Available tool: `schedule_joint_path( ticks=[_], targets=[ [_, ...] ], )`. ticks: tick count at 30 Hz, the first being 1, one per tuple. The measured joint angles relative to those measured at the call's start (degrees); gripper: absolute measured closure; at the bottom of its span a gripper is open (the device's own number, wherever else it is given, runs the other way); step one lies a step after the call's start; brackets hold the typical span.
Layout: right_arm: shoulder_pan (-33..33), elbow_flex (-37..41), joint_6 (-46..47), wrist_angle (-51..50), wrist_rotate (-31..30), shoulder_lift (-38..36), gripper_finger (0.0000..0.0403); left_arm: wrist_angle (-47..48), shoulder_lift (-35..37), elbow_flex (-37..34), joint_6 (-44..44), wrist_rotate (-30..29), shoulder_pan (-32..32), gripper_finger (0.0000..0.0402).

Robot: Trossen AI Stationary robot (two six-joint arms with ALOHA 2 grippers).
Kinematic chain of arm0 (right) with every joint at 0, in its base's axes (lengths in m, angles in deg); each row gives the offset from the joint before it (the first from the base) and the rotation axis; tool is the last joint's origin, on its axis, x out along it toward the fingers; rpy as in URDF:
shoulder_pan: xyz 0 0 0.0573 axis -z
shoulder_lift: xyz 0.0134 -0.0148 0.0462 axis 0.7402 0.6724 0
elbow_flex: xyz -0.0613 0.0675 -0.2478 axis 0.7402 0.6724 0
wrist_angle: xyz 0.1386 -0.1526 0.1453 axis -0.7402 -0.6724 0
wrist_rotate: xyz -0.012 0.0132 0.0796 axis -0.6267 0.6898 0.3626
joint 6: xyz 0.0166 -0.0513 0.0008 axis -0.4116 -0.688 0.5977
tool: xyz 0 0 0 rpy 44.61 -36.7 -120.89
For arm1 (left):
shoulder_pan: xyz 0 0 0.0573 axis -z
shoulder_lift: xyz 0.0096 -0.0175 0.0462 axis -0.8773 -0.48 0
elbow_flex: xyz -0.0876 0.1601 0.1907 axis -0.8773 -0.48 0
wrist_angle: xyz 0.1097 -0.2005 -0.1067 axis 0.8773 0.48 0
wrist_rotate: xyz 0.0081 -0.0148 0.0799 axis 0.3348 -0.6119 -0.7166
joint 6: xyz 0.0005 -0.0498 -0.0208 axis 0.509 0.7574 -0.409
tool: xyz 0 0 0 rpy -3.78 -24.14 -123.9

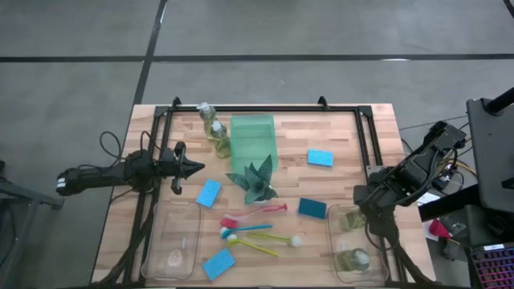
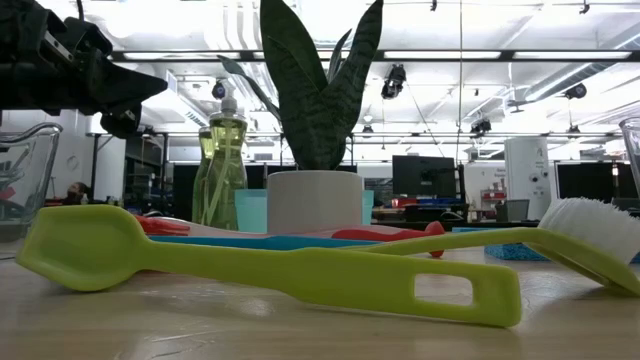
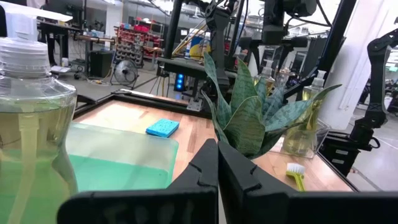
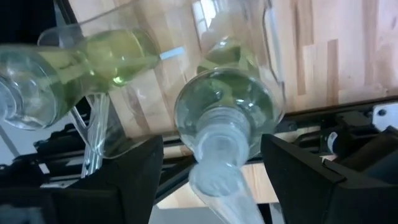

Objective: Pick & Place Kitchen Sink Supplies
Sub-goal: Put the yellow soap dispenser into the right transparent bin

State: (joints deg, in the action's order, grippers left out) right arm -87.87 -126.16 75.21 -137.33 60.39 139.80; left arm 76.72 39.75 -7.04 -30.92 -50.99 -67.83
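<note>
My right gripper (image 1: 365, 201) (image 4: 211, 144) hangs open over the far end of the right clear bin (image 1: 377, 265). Its fingers stand apart on either side of a soap bottle (image 4: 224, 109), whose clear cap points up at them. A second bottle (image 4: 62, 68) stands beside it in the bin. My left gripper (image 1: 193, 168) (image 3: 217, 165) is shut and held level above the table's left part, just nearer than two upright soap bottles (image 1: 207, 112) (image 1: 218, 138). Blue sponges (image 1: 209, 193) (image 1: 320, 157) (image 1: 312, 208) (image 1: 218, 263) and red (image 1: 255, 212), blue (image 1: 245, 229) and yellow (image 1: 259, 242) brushes lie flat on the wood.
A translucent green tray (image 1: 253, 132) sits at the far middle, with the spiky potted plant (image 1: 257, 183) just nearer than it. Another clear bin (image 1: 173, 245) stands at the near left. A black frame (image 1: 265, 107) runs along the table's far and side edges.
</note>
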Motion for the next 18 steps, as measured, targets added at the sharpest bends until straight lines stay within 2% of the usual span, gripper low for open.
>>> schedule_joint_path(
  ticks=[5, 13, 18],
  targets=[
    [0.1, 1.3, 0.0, -0.1, 2.1, 0.1, 0.015, 0.0, 0.0, 0.0, 0.0, 0.0, 0.0, 0.0401],
    [0.1, 1.5, 0.3, -0.1, 3.4, 0.2, 0.0214, 0.0, 0.0, 0.0, 0.0, 0.0, 0.0, 0.0401],
    [0.1, 1.4, 0.3, 0.2, 3.4, 0.2, 0.0239, 0.0, 0.0, 0.0, 0.0, 0.0, 0.0, 0.0401]
  ],
)
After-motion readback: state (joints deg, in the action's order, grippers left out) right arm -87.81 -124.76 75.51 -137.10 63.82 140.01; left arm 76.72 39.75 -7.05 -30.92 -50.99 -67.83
